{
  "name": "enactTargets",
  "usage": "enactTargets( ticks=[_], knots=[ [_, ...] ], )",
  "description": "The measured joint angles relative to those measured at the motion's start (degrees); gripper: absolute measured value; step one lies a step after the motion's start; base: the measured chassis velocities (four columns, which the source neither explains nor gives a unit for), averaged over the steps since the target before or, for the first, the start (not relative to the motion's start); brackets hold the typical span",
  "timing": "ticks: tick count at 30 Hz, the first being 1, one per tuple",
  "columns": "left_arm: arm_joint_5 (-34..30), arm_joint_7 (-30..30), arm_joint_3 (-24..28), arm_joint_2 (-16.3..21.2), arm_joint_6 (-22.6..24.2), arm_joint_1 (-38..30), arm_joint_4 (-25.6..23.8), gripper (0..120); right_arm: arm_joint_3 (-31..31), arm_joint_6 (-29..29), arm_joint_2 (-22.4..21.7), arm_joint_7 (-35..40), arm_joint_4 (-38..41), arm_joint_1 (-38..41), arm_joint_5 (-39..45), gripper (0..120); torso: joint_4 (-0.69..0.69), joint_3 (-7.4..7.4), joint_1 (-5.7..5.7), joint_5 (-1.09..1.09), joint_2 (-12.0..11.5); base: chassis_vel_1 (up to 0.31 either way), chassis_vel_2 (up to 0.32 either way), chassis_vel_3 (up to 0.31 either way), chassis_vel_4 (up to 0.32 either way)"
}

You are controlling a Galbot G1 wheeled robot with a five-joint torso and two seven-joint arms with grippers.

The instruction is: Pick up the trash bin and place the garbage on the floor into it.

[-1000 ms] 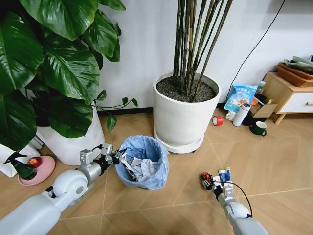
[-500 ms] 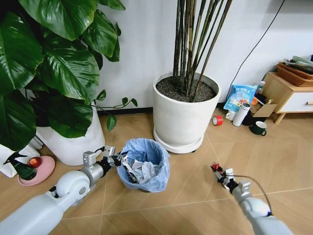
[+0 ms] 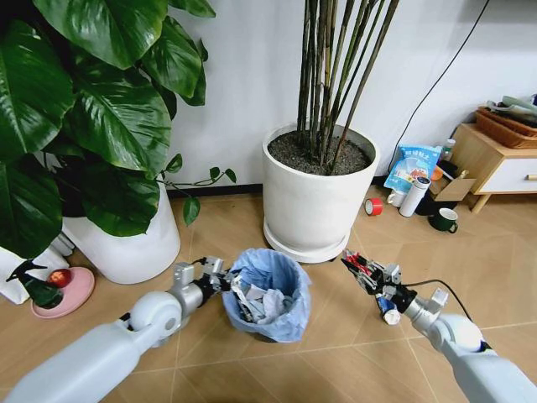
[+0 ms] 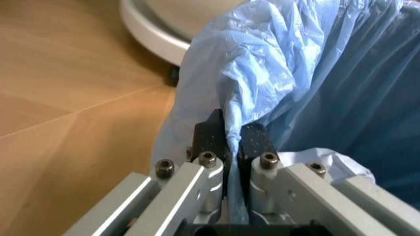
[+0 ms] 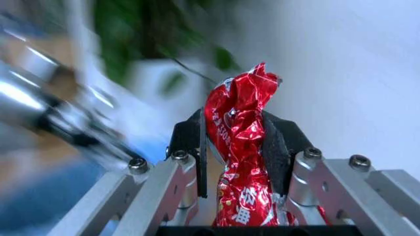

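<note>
While my left gripper [image 3: 220, 278] pinches the blue liner at the near rim of the trash bin [image 3: 268, 294], the bin hangs upright above the tan floor, mouth up, white paper wads inside. My right gripper [image 3: 359, 267] is clamped on a red foil wrapper [image 5: 237, 162]; its long axis runs out along my fingers [image 5: 188, 147], the crumpled tip past them. It hangs above the floor, just right of the bin and pointing toward the white plant pot [image 3: 315, 197], which stands close behind. Bare floor [image 3: 336, 336] lies open in front and between bin and wrapper.
</note>
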Motion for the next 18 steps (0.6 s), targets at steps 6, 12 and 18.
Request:
enactTargets(
  ticks=[6, 12, 18],
  knots=[
    [-1.14, -0.58, 3.23, -3.57, -0.03, -4.17, 2.32, 0, -7.12, -2.3, -1.69, -5.81, 4.65, 4.26, 5.78, 23, -0.01, 0.0, 0.0, 0.0, 0.0, 0.0, 0.0, 0.0, 0.0],
    [-1.93, -0.89, 4.81, -4.86, -0.01, -6.44, 2.92, 0, -14.78, -2.55, -1.59, -5.13, 2.98, 9.2, 3.44, 23, 0.0, 0.0, 0.0, 0.01, 0.0, 0.0, 0.0, 0.0, 0.0],
    [-2.56, -1.46, 4.99, -4.9, 0.2, -6.78, 2.13, 0, -16.41, -2.94, -1.56, -4.35, 0.53, 11.44, -0.79, 34, 0.0, 0.0, 0.0, 0.01, 0.0, 0.0, 0.0, 0.0, 0.0]
  ],
)
